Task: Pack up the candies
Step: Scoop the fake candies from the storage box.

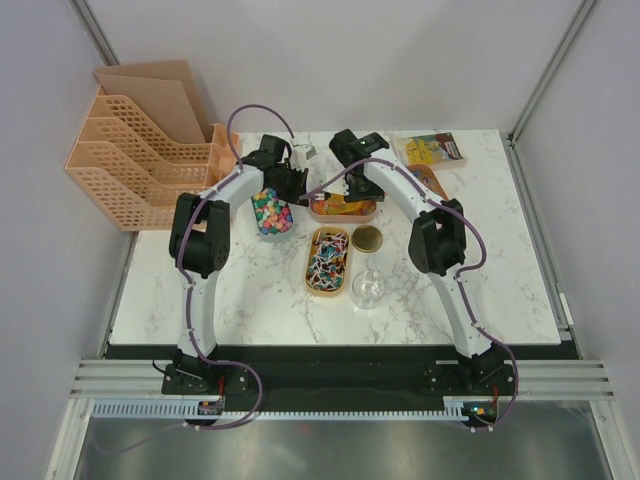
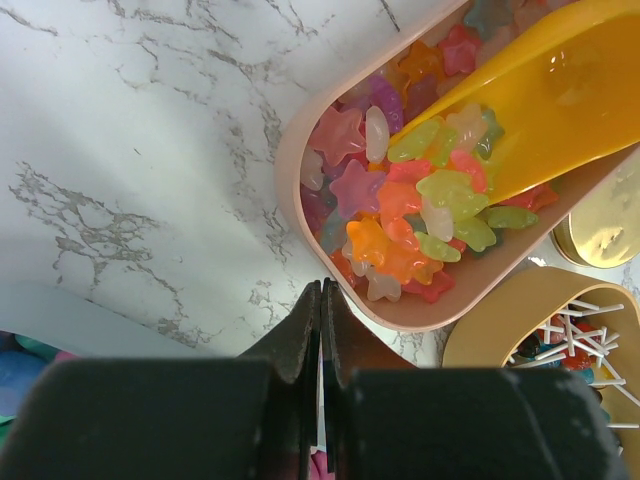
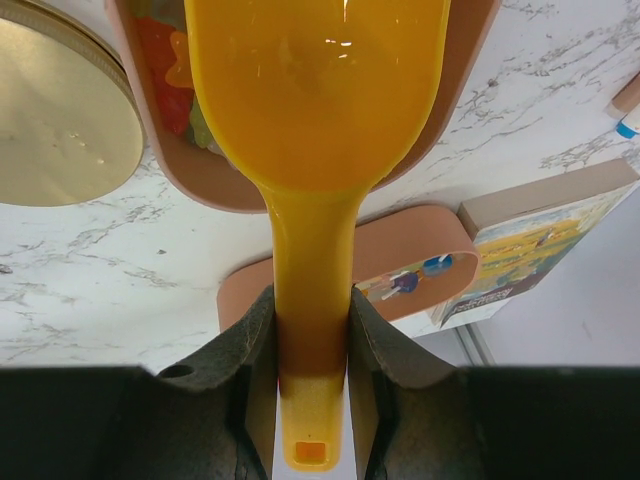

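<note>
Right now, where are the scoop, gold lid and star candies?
scoop (image 3: 318, 100), right wrist view, on its bowl.
gold lid (image 3: 60, 110), right wrist view, on its top face.
star candies (image 2: 400, 215), left wrist view, on the pile's middle.

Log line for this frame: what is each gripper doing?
right gripper: shut on scoop handle | scoop: bowl in tray, on candies | left gripper: shut, beside tray, held item unclear
</note>
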Robot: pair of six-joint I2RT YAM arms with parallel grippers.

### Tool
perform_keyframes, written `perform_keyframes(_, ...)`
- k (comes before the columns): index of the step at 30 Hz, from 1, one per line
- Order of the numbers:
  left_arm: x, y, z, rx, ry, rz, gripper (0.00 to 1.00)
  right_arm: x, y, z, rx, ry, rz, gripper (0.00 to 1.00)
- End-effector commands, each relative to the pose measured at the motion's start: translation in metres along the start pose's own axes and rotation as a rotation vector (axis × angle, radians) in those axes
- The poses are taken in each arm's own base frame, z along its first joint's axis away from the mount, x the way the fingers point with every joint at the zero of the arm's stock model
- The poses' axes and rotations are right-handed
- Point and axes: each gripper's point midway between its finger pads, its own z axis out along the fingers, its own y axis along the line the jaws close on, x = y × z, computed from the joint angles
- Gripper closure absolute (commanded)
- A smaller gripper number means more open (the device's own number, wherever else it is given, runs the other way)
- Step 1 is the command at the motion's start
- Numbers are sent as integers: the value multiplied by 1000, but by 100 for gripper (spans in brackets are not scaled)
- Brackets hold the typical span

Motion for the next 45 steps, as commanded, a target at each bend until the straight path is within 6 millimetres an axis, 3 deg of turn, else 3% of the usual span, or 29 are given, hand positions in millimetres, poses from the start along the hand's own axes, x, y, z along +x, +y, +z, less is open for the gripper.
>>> perform_keyframes(1,-7,-11,0,48,-18,-22,98,-3,26,6,-117,-4,-29,100)
perform_keyframes(14,-9,-19,-4,50,-20,-22,98,-27,15,23,-80,-110,38,100)
perform_keyframes(27,-10,-18,-11,27,-13,4,98,-19,26,53,-140,-137,105,100)
perform_keyframes(34,-21,-23,-25,26,-41,55,98,-13,27,57,-154,-158,118,100)
perform_keyframes(39,-42,-29,-46,24,-92,102,80,-20,29,56,-187,-244,141,100)
perform_keyframes(40,-45,-31,-49,27,-99,112,76,-21,29,56,-190,-254,146,99)
perform_keyframes(41,-51,-33,-55,26,-112,126,65,-19,29,54,-191,-268,156,100)
perform_keyframes(45,-75,-35,-77,-6,-158,180,46,-20,22,47,-185,-352,207,99)
